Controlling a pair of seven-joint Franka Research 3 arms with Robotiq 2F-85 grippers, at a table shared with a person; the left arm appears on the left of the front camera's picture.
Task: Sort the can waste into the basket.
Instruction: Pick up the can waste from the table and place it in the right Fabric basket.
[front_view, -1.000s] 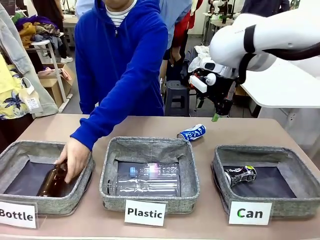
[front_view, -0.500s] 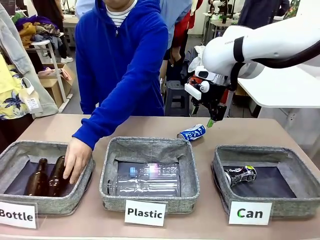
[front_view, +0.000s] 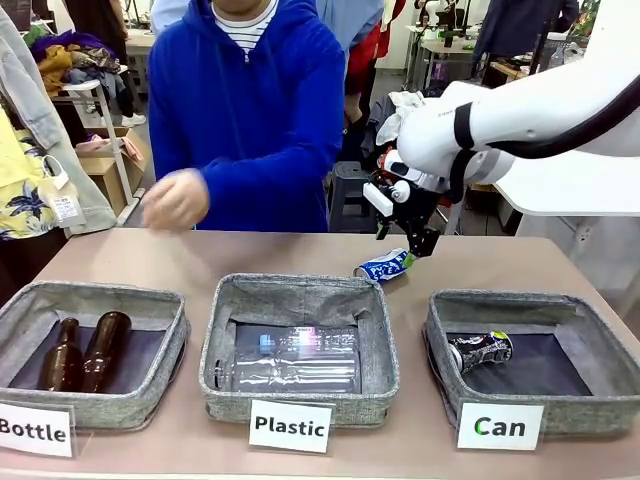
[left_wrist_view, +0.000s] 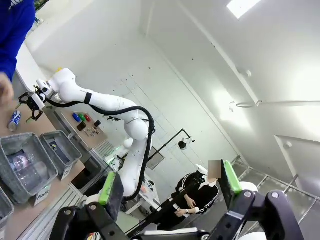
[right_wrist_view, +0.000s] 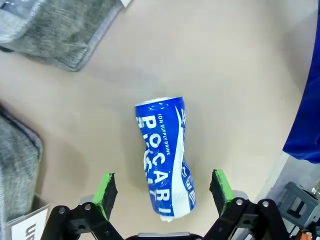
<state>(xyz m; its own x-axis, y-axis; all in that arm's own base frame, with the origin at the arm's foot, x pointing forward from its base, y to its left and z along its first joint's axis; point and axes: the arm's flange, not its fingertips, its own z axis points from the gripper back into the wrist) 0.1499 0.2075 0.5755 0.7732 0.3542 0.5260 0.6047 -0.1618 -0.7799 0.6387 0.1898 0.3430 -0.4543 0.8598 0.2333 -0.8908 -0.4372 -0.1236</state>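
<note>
Likely light and thin-walled, this crushed blue can (right_wrist_view: 164, 159), so easily dented further and prone to skidding on the smooth worktop (right_wrist_view: 240, 80); best taken across the dented waist, where the sides narrow and the pads can seat. Blue with white lettering, lying on its side, crumpled in the middle, one end torn-looking. Lies directly under the right pincer (right_wrist_view: 162, 192), between the two green pads, lengthwise along the gap. Right pincer spread wide, holding nothing, poised just above. Left pincer (left_wrist_view: 170, 182) also wide and bare, pointed up toward the ceiling. Grey basket (front_view: 590, 345) signed "Can" off to the side and nearer the camera, with one dark crushed can (front_view: 480, 350) inside.
</note>
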